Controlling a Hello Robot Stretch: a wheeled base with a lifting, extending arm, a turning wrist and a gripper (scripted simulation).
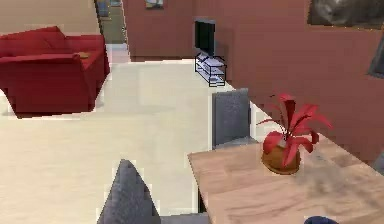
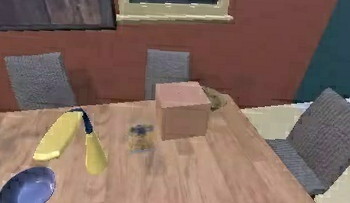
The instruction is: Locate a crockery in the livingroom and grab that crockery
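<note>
No text, label, number or sign can be read in either view. The brown box [image 2: 183, 110] on the counter [image 2: 234, 178] has plain faces. Any marking on the small jar [image 2: 139, 139] beside it is too small to tell. The wall picture [image 2: 48, 3] is dark.

The sofa [image 1: 50, 65] is showing deep red against a cream floor [image 1: 130, 125]. The plant [image 1: 292, 125] is showing red leaves above a brown pot [image 1: 281, 160]. The counter [image 2: 230, 167] is showing pale brown wood grain. On it, the bowl [image 2: 26, 187] is looking dark blue, the two curved pieces [image 2: 56, 135] yellow and the box [image 2: 183, 110] tan. The chairs [image 2: 39, 79] are showing speckled grey.
</note>
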